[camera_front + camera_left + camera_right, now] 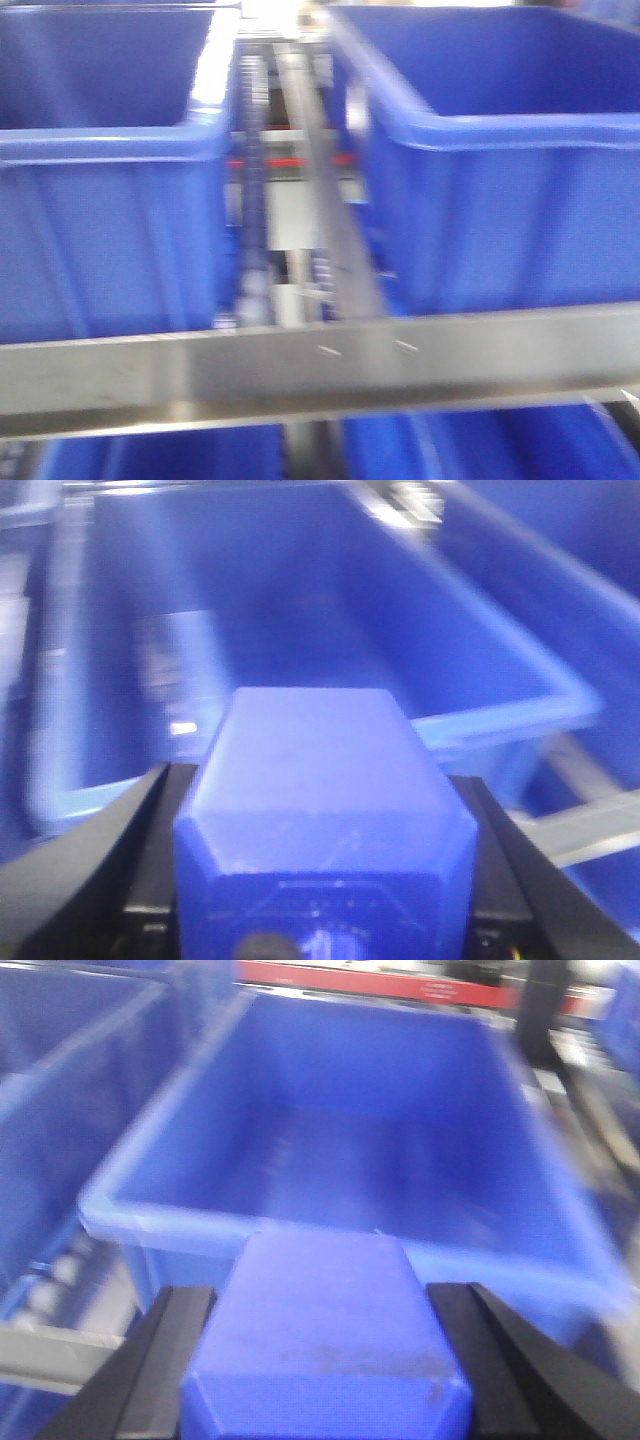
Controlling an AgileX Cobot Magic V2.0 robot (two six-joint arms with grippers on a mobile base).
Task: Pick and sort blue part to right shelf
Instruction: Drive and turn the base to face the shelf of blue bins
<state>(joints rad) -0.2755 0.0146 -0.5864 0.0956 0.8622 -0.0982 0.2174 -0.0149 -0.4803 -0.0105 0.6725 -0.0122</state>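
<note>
Blue plastic and brushed steel fill the blurred front view of the right shelf point(330, 250). We take its flat steel front rail point(200, 375) as our landmark. Two small screws point(328, 351) sit on the rail near its middle.

Directly behind the rail stand two large blue bins, the left bin point(110, 200) and the right bin point(500, 180). A roller track point(250, 200) runs back from the rail between them. Further bins show below the rail, and a red strip point(290, 161) crosses far behind it.

In the left wrist view, the left gripper point(315, 810) is clamped on the blue part point(320, 780). Its black fingers point(110, 870) press against both sides of the square body. We see the sloped shoulders and a small round nub at the near end. The part hangs in the air just short of an open bin point(500, 715).

In the right wrist view, the right gripper point(325, 1310) grips a similar blue block point(325, 1330) between its black fingers point(165, 1360). This block sits level with the near rim of another open bin point(180, 1220). We cannot tell the shape of its cap, nor how either block lies relative to the rail.
</note>
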